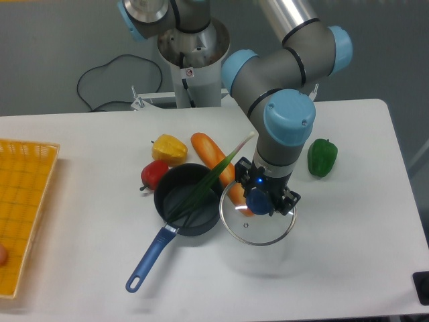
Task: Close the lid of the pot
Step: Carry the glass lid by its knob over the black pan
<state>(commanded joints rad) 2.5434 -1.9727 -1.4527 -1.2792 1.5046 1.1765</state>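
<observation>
the pot [190,201] is sitting mid-worktop [348,268], peppers and a carrot [216,161] crowding its far rim. the gripper [260,200] is clamping the pot lid [258,225] by its knob, just right of the pot.

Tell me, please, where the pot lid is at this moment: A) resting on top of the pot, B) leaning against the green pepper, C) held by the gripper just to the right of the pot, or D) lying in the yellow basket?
C: the gripper is clamped on the blue knob of the pot lid, which sits to the right of the open pot, not over it.
</observation>
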